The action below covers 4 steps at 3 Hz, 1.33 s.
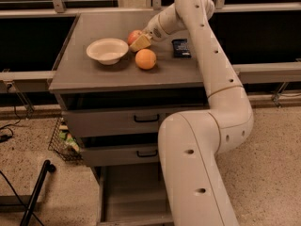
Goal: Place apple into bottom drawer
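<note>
The apple (133,35), red with yellowish patches, sits on the cabinet top (89,72) between the white bowl and the orange fruit. My gripper (140,43) reaches down from the right and rests against the apple's right side, hiding part of it. The bottom drawer (131,192) stands pulled out at the foot of the cabinet, its grey floor bare, partly hidden behind my arm.
A white bowl (107,50) stands left of the apple. An orange fruit (146,59) lies just in front of the gripper and a dark packet (181,47) to its right. Two upper drawers with black handles (146,118) are shut. A wire basket (63,140) sits on the floor at left.
</note>
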{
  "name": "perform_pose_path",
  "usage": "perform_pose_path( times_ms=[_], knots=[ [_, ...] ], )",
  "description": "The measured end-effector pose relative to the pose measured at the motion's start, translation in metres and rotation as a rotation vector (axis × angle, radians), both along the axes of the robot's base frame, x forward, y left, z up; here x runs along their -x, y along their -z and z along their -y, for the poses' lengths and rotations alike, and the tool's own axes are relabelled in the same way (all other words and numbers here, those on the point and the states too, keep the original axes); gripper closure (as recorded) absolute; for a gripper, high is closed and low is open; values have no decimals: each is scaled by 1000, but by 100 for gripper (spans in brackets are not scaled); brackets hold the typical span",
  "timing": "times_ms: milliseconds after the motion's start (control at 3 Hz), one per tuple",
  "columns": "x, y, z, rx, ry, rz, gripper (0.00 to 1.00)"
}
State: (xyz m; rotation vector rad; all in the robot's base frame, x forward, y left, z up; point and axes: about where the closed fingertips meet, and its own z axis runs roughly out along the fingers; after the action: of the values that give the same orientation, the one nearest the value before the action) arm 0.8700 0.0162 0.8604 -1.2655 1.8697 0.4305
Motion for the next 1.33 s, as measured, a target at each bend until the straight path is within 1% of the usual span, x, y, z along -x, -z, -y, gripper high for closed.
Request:
perform_pose_path(
  times_ms=[333,667,1000,1333],
  knots=[
    [0,0,0,0,0,0,97],
    [0,0,0,0,-1,0,100],
    [7,-16,-6,14,-19,12,100],
    [20,-47,-8,19,-35,32,100]
  ],
)
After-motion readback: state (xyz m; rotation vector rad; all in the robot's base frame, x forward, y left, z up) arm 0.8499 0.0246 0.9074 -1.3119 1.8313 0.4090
